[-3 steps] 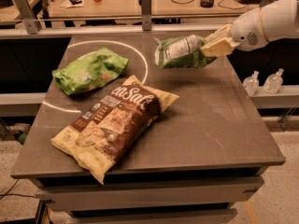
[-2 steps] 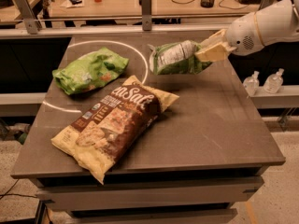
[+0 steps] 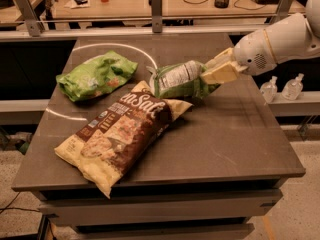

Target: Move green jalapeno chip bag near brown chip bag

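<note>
Your gripper [image 3: 214, 75], clamped on the green jalapeno chip bag [image 3: 177, 80], sits at two o'clock from the table's middle. The brown chip bag [image 3: 117, 136] blocks seven to nine o'clock, its top corner just beside the held bag. The bright green bag [image 3: 95, 76] blocks ten o'clock. The table [image 3: 240, 134] lies bare from three to six o'clock.

The end effector [image 3: 214, 73], clamped on the right end of the green jalapeno chip bag [image 3: 177, 79], now sits lower and farther left over the tabletop [image 3: 235, 134]. The bag has travelled with it and now reaches the upper corner of the brown chip bag [image 3: 120, 134], seemingly touching it.
</note>
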You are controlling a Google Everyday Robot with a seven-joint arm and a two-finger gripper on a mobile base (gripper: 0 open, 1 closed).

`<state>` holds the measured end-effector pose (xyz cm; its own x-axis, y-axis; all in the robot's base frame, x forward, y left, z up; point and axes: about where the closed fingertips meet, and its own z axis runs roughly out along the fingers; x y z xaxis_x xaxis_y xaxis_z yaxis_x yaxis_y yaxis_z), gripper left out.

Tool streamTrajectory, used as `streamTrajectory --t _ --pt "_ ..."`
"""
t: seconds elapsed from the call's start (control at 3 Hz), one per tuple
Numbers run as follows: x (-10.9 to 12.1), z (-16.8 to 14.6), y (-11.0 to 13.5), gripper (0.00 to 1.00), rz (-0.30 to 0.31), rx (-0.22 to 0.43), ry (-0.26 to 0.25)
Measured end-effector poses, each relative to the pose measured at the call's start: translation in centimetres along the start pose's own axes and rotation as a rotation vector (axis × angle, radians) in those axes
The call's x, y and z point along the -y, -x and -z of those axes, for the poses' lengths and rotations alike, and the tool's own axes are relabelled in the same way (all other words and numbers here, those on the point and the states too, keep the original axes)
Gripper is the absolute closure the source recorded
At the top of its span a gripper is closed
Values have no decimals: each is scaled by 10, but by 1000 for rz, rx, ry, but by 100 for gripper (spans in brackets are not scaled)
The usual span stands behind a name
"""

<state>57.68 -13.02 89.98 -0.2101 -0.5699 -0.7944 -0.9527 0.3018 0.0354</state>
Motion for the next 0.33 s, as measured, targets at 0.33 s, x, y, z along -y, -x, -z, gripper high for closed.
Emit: streamTrajectory --t 0.33 --pt "-21 -15 -10 100 -54 -70 99"
